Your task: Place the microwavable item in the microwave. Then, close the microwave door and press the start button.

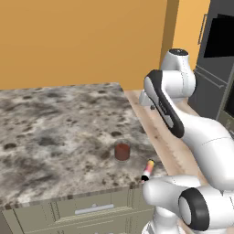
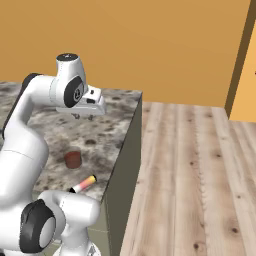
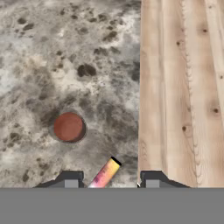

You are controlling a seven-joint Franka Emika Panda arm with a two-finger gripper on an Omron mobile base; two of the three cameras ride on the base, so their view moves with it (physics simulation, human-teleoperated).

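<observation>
**Tool hangs open above the surface, cup below it**

Nearest the base, right at the front edge of the mottled grey stone surface, lies the slim pink-yellow-black stick, close to the front right corner and angled toward the right edge further back. The arm's white shoulder bulks up just in front of that corner.

A little further in from the front edge sits the small reddish-brown squat cylinder, upright, standing on bare stone, near the stick but not touching it. In the hand view it shows as a round reddish disc with the stick lower and to its right, pointing between the two dark finger tips.

Up above, the white arm's two-finger tool hangs over the right part of the surface, clear of everything, its fingers apart with nothing between them. In the hand view the tool has its tips spread wide, one over stone, the other by the surface's right edge.

Beyond that right edge runs the pale wooden plank floor. Past it all stands the plain orange wall, and at the far right of the left base view a tall dark appliance column.
</observation>
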